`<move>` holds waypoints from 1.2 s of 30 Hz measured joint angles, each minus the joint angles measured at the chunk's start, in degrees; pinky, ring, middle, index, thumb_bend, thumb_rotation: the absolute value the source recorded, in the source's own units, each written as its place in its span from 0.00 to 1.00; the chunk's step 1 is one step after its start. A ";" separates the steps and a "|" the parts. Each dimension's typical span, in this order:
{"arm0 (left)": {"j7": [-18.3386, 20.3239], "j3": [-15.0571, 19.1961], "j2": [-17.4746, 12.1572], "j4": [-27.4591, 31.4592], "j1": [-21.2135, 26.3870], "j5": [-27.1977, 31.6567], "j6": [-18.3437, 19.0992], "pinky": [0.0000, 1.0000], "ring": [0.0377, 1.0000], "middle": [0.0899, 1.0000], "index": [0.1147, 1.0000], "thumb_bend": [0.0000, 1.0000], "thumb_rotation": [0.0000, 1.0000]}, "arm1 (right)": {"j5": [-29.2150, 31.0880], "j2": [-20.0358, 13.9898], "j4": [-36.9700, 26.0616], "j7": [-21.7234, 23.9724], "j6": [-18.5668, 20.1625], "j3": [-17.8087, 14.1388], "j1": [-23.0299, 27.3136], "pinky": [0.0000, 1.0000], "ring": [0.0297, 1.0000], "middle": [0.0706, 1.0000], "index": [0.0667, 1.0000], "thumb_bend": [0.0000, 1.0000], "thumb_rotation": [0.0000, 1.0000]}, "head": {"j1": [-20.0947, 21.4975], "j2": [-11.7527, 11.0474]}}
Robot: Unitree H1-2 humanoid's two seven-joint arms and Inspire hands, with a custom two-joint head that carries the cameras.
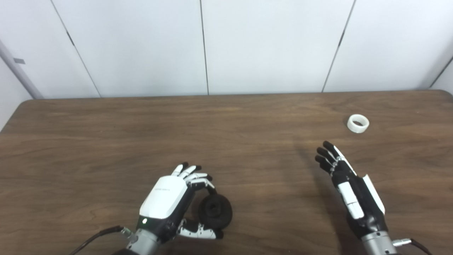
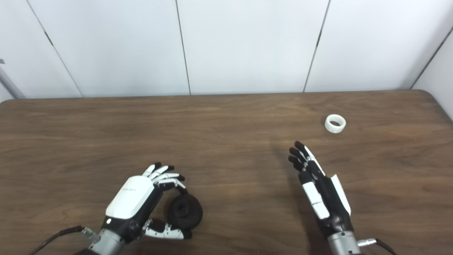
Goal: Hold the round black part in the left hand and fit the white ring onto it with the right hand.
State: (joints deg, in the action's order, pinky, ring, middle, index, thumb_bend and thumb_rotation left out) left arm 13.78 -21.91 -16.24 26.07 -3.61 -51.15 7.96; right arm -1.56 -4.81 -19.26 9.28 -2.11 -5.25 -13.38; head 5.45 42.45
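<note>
The round black part [image 1: 214, 211] is near the table's front edge, left of centre, its face tilted up toward me. My left hand [image 1: 170, 202] wraps it from the left: one curled finger touches its top rim and the thumb [image 1: 198, 232] lies under its lower rim. The white ring [image 1: 357, 123] lies flat on the table at the far right. My right hand [image 1: 348, 187] is open, fingers stretched and pointing away from me, empty. Its fingertips stop short of the ring, nearer to me and a little left of it.
The brown wooden table [image 1: 226, 141] runs the full width of the view. White wall panels stand right behind its far edge. Cables trail from both wrists at the bottom edge.
</note>
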 measured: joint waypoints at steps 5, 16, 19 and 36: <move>-0.33 0.13 0.02 -2.15 -0.37 -0.54 -0.46 1.00 0.91 0.78 0.42 0.52 0.05 | 0.05 0.02 -2.33 -0.06 1.53 0.13 0.00 0.92 0.89 0.90 0.92 0.60 0.92 | 0.44 0.35; -2.66 0.58 0.37 -4.31 -0.50 -0.57 -3.72 1.00 0.90 0.77 0.42 0.52 0.05 | 0.00 0.07 -3.42 -0.58 2.97 0.34 0.00 0.90 0.88 0.90 0.92 0.59 0.88 | 1.14 0.97; -3.05 0.70 0.40 -4.72 -0.50 -0.57 -4.49 1.00 0.90 0.77 0.42 0.52 0.05 | -0.03 0.08 -3.77 -0.82 3.66 0.49 0.01 0.90 0.89 0.90 0.91 0.60 0.88 | 1.93 1.32; -4.32 1.71 0.33 -6.61 -0.43 -0.34 -6.15 1.00 0.89 0.77 0.42 0.52 0.05 | -9.25 0.10 -13.27 -3.61 10.62 0.49 0.02 0.80 0.84 0.82 0.79 0.56 0.53 | 11.41 1.23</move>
State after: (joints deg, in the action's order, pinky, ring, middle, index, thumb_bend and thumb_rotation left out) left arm 9.46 -20.20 -15.91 19.46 -4.04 -51.48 1.81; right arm -10.81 -4.71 -32.52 5.67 8.51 -4.75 -13.36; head 16.86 43.68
